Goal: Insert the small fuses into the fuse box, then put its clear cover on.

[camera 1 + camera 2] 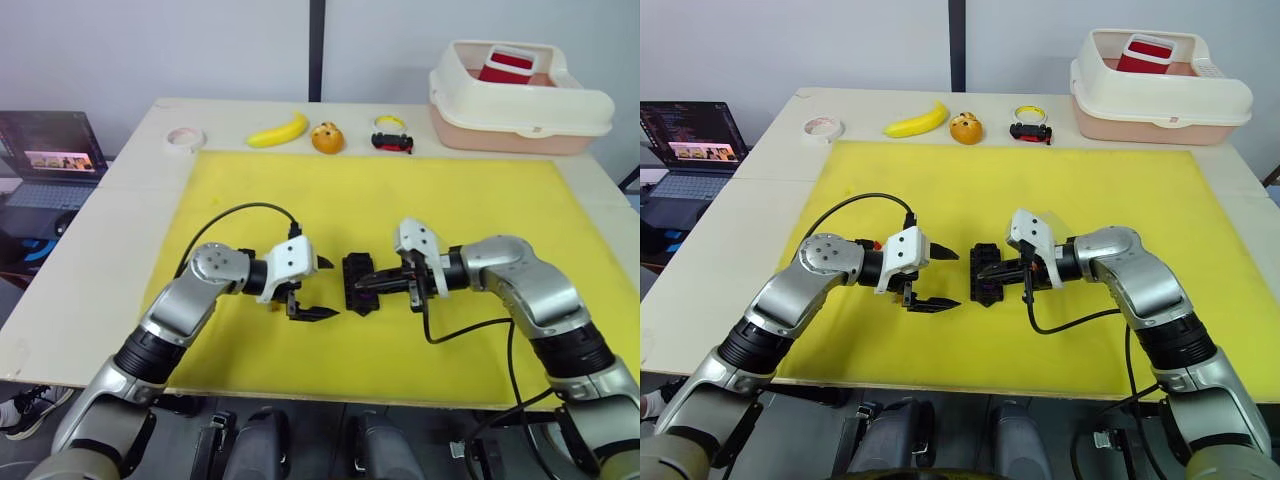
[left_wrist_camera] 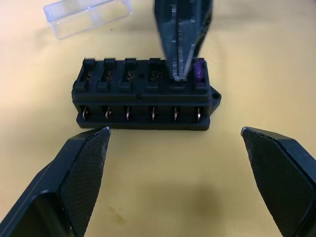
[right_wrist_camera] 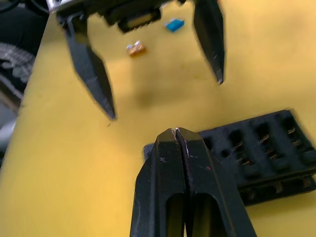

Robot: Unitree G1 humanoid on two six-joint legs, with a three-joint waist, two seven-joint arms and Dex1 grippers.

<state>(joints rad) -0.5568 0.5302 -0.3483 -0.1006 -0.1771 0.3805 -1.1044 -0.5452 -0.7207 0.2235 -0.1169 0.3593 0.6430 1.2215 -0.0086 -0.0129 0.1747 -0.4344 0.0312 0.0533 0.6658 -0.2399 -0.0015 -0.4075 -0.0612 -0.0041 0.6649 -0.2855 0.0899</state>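
1. The fuse box (image 1: 360, 284) lies on the yellow mat (image 1: 450, 200) near the lower centre of the left eye view, between the two grippers
2. The right gripper (image 1: 363, 284) is clenched, its two fingers pressed flat together with nothing visible between them; the tips rest on top of the fuse box at a slot beside a purple fuse (image 2: 199, 71) already seated at the end of the far row
3. The left gripper (image 1: 322, 288) is released, its fingers spread wide; it sits just beside the fuse box on the left of the frame, not touching it
4. The clear cover (image 2: 89, 17) lies on the mat behind the fuse box, in the upper left of the left wrist view, apart from the box
5. An amber fuse (image 3: 135, 48) and a teal fuse (image 3: 174, 24) lie loose on the mat beyond the left gripper, at the top of the right wrist view
6. A banana (image 1: 278, 131) lies on the worktop (image 1: 90, 250) at the upper edge of the mat
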